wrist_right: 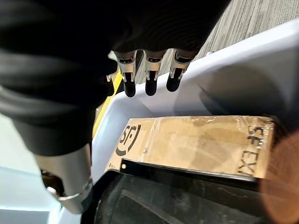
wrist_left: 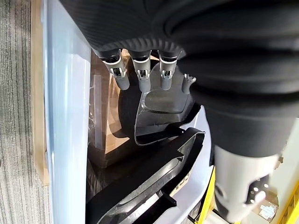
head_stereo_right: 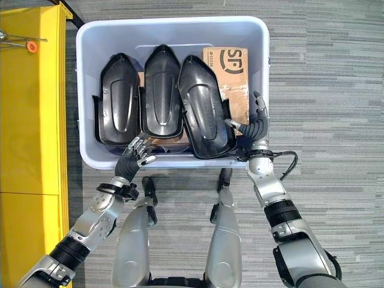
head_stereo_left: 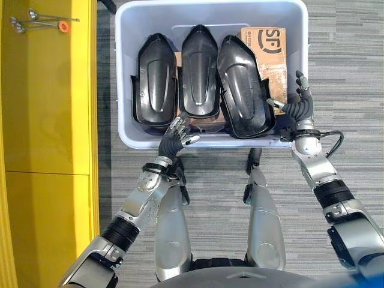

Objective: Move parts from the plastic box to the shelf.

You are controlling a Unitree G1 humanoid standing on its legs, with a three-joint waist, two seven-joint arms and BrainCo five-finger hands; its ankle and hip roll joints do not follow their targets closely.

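Three black moulded parts stand side by side in the pale blue plastic box (head_stereo_left: 300, 24): a left part (head_stereo_left: 155, 81), a middle part (head_stereo_left: 199, 69) and a right part (head_stereo_left: 243, 87). My left hand (head_stereo_left: 174, 139) hovers at the box's near rim, below the left and middle parts, its fingers relaxed and holding nothing. My right hand (head_stereo_left: 298, 105) is at the box's near right corner, fingers spread, thumb touching the right part's edge. In the left wrist view the fingers (wrist_left: 142, 77) point into the box over a black part (wrist_left: 159, 140). The yellow shelf (head_stereo_left: 48, 120) stands at the left.
A brown cardboard box (head_stereo_left: 267, 51) lies in the plastic box behind the right part, also seen as cardboard (wrist_right: 196, 142) in the right wrist view. Small metal tools with an orange ring (head_stereo_left: 63, 25) lie on the shelf top. Grey carpet (head_stereo_left: 348, 60) surrounds the box.
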